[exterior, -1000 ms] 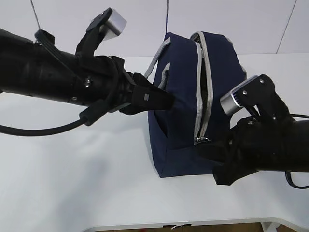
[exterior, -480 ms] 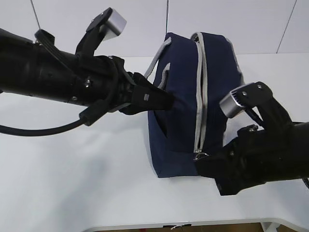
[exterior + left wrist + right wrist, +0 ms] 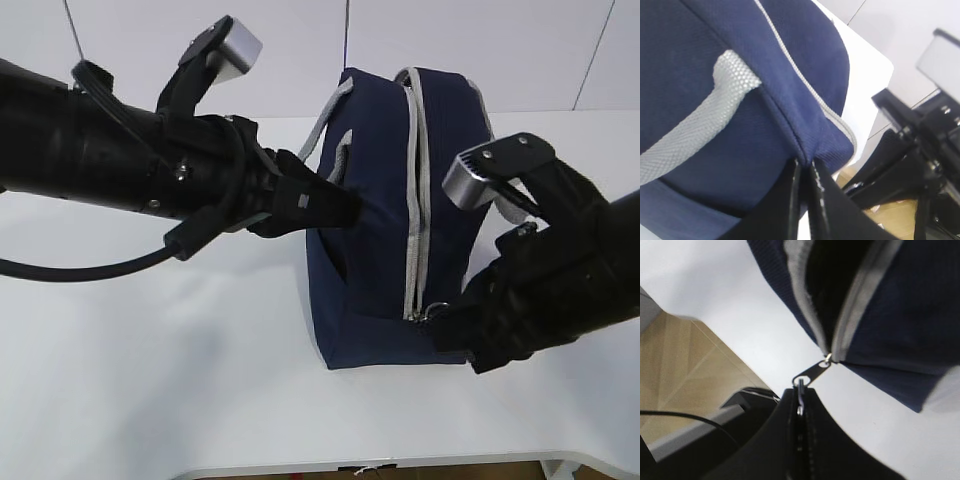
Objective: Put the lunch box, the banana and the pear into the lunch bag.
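Observation:
The navy lunch bag (image 3: 375,250) stands upright on the white table (image 3: 150,380), its grey zipper (image 3: 415,200) facing me. My left gripper (image 3: 350,208) is shut on a fold of the bag's fabric; in the left wrist view its tips (image 3: 805,165) pinch the navy corner seam below the grey handle (image 3: 705,125). My right gripper (image 3: 440,320) is shut on the zipper's ring pull (image 3: 800,385) at the low end of the zipper; its tips (image 3: 801,395) clamp the ring, and the zipper gapes dark above (image 3: 835,285). The lunch box, banana and pear are out of view.
The table's front edge (image 3: 300,465) runs close below the bag. The wooden floor (image 3: 685,370) shows past the edge in the right wrist view. A white wall (image 3: 480,40) stands behind the table.
My right gripper has drawn the ring pull along the zipper toward the bag's near, lower end, then shifted slightly right and up. The left gripper has kept its hold and not moved.

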You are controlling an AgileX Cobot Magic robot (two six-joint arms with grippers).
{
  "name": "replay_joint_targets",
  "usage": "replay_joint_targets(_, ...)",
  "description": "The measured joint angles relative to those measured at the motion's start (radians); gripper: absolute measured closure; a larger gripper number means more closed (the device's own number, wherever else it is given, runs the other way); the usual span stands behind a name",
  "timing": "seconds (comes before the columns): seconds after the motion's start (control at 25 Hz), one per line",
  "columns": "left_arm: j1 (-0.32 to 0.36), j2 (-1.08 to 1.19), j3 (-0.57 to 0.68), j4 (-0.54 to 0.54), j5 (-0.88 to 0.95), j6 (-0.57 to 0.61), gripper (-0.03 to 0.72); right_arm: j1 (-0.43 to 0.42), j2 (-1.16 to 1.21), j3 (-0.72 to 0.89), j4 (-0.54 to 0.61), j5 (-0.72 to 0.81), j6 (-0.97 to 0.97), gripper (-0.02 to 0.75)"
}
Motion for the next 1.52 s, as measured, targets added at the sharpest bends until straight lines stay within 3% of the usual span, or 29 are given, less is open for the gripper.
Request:
replay_joint_targets(0.2, 0.0, 0.0, 0.0, -0.002, 0.0, 0.0, 0.701, 0.0, 0.0, -0.112, -0.226, 0.104, 0.128, 0.72)
replay_joint_targets(0.4, 0.0, 0.0, 0.0, -0.003, 0.0, 0.0, 0.701, 0.0, 0.027, -0.184, -0.304, 0.131, 0.139, 0.72)
replay_joint_targets(0.84, 0.0, 0.0, 0.0, -0.003, -0.004, 0.0, 0.701, 0.0, 0.051, -0.289, -0.321, 0.252, 0.146, 0.72)
replay_joint_targets(1.52, 0.0, 0.01, 0.0, -0.009, -0.025, 0.0, 0.701, 0.0, 0.059, -0.437, -0.323, 0.39, 0.416, 0.72)
